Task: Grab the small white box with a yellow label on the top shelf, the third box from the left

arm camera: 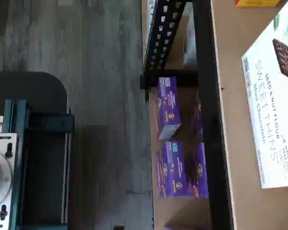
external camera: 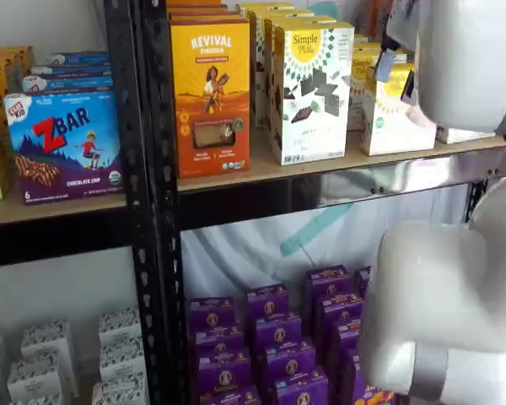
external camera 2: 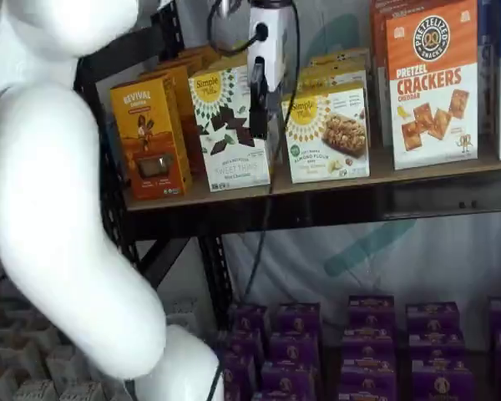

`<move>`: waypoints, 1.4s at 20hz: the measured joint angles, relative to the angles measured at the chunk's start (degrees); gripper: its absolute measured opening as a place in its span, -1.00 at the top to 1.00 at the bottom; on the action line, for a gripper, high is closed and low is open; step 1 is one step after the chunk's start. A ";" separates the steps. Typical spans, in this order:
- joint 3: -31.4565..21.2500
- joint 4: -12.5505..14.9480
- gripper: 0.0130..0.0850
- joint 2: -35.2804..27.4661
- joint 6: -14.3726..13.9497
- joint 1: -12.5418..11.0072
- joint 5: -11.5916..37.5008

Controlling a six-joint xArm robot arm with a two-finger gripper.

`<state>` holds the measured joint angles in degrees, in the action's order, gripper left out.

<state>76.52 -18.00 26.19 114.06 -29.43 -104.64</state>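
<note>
The small white box (external camera 2: 327,134) with a round yellow logo and a snack picture stands on the top shelf (external camera 2: 384,177), right of the taller white Simple Mills box (external camera 2: 230,125). In a shelf view the small white box (external camera: 392,110) is partly hidden by my white arm. My gripper (external camera 2: 258,129) hangs in front of the shelf, over the tall box's right edge and just left of the small white box. Its black fingers show as one dark bar, so I cannot tell whether there is a gap. The wrist view shows the tall box's Sweet Thins face (arm camera: 273,110), not the small box.
An orange Revival box (external camera: 209,93) stands left of the tall box; a pretzel crackers box (external camera 2: 432,83) stands right of the small one. A blue ZBar box (external camera: 63,143) sits beyond the black upright (external camera: 148,169). Purple boxes (external camera: 270,337) fill the lower shelf. My arm (external camera: 438,312) blocks the right.
</note>
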 joint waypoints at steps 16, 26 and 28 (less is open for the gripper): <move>-3.61 -9.34 -1.00 2.84 4.13 -6.81 7.78; -3.28 -8.79 -1.00 -1.72 5.99 -5.27 17.99; -2.38 -7.20 -1.00 -3.14 5.76 -4.44 18.24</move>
<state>74.13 -25.20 23.05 119.82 -33.87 -86.40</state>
